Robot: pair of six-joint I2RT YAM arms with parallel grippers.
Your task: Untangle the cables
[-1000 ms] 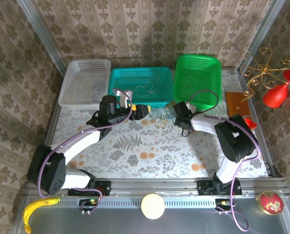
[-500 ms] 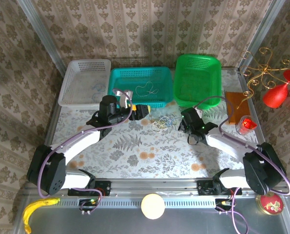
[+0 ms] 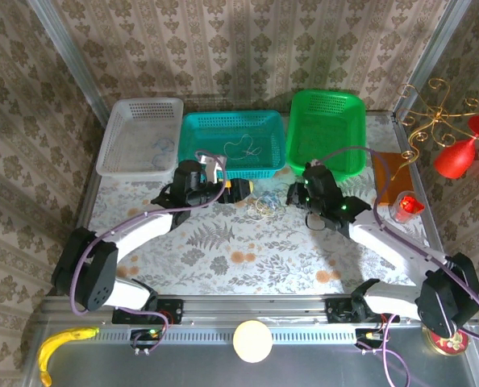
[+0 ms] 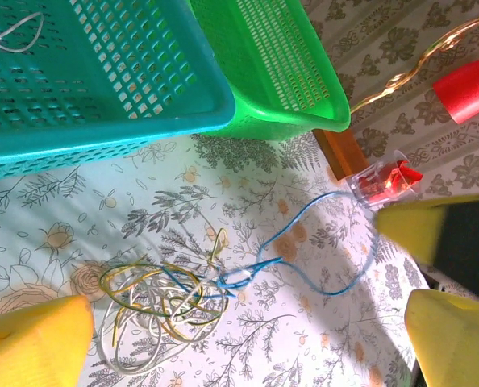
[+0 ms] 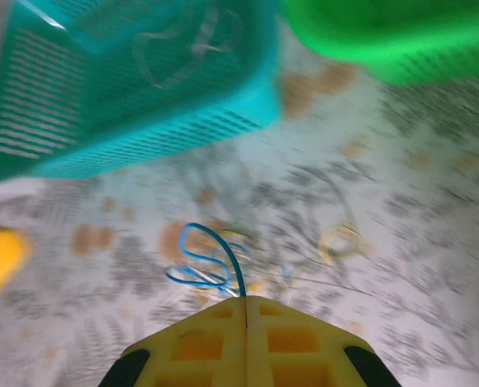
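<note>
pincers at the tangle, one blue cable in the grip

right pincer [image 5: 246, 305] is clenched on the blue cable [image 5: 203, 278], which comes out from between its tips. left pincer [image 4: 247, 347] is released, its fingers wide on both sides of the tangle [image 4: 155, 302] of yellowish and whitish cables. the tangle lies on the surface [image 3: 223, 250], just in front of the teal basket [image 3: 231, 114], and the blue cable runs from it toward the right pincer. i judge the step is separating the blue cable; next, the left pincer should close on the tangle and hold it while the right one pulls away gently.
</note>
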